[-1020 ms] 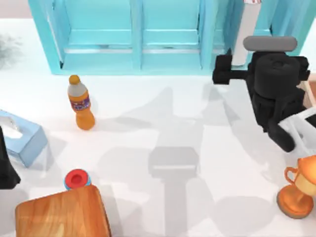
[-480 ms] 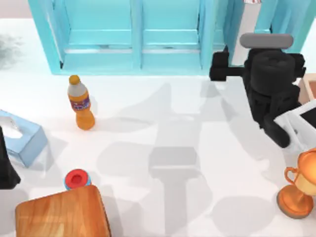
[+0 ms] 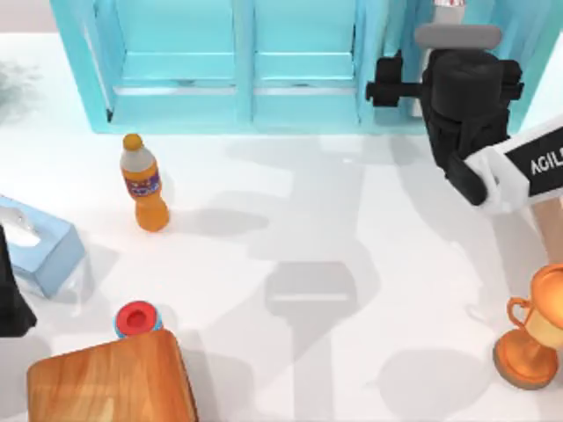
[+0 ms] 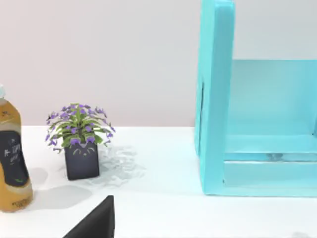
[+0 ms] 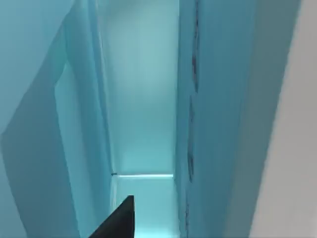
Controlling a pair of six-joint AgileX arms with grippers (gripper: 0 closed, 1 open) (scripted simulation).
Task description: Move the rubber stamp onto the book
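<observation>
a white counter fills the room's middle. along its far edge stands a big teal shelf unit with open compartments. the right arm is up at the far right of the counter. its right end effector is at the shelf's right-hand end, and the right wrist view looks straight into a narrow teal compartment. whether that end effector is spread or pressed together, i cannot tell. the left arm sits parked at the counter's left edge, and i cannot tell the state of the left end effector either.

a wooden board lies at the near left corner. a pale blue tissue box rests by the left edge, just beside the parked arm. a bronze trophy stands upright near the right edge. an orange drink bottle stands upright left of centre, in front of the shelf and well apart from the box. a small blue round object with a red cap sits just beside the board's far edge. in the left wrist view a potted purple plant stands on the counter near a brown tea bottle.

where the rubber stamp and the book lie, i cannot tell.
</observation>
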